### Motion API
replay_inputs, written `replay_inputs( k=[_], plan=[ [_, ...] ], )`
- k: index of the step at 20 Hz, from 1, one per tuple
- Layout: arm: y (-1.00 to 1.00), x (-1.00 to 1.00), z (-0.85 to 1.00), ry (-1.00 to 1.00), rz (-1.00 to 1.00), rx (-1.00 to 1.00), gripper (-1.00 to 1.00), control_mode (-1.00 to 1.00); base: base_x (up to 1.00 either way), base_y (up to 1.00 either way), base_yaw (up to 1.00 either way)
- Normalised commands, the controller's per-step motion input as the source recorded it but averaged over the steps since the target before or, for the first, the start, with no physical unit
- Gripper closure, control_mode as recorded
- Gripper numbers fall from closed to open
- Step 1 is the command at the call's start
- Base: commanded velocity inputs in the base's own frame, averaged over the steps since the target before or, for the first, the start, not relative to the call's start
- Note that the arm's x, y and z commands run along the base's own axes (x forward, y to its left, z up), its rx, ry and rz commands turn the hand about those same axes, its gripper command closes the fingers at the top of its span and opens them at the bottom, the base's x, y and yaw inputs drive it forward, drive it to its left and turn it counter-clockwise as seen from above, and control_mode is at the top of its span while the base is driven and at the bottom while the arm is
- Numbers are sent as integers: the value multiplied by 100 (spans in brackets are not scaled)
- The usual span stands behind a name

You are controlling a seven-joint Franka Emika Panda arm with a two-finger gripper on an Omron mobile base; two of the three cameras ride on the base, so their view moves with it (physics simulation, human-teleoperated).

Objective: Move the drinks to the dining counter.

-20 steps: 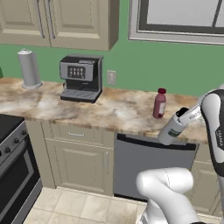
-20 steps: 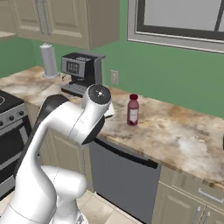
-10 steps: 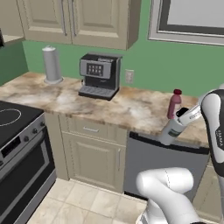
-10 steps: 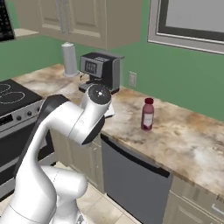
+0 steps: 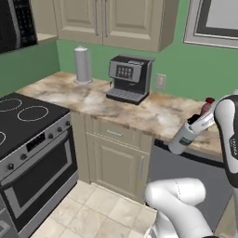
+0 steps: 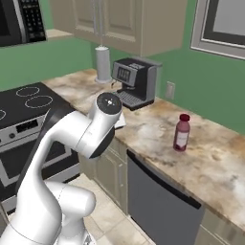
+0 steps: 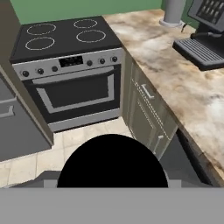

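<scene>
Pale grey bottle [image 5: 187, 135] with black cap rides tilted in gripper [image 5: 197, 124], out over counter edge, above dark dishwasher front [image 5: 186, 167]. Fingers pinching it near cap end. Dark red bottle [image 6: 182, 132] upright on marbled counter [image 6: 210, 162], at two o'clock from grey one in left base view. Coffee machine [image 5: 128, 79] at ten o'clock, paper towel roll [image 5: 83, 65] beyond. Stove [image 7: 65, 41] at far left.
</scene>
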Motion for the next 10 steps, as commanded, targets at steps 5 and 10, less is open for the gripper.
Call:
replay_inputs(
  k=[5,10],
  plan=[
    [0,0,0,0,0,0,100,100,-22,3,36],
    [0,0,0,0,0,0,100,100,-22,3,37]
  ],
)
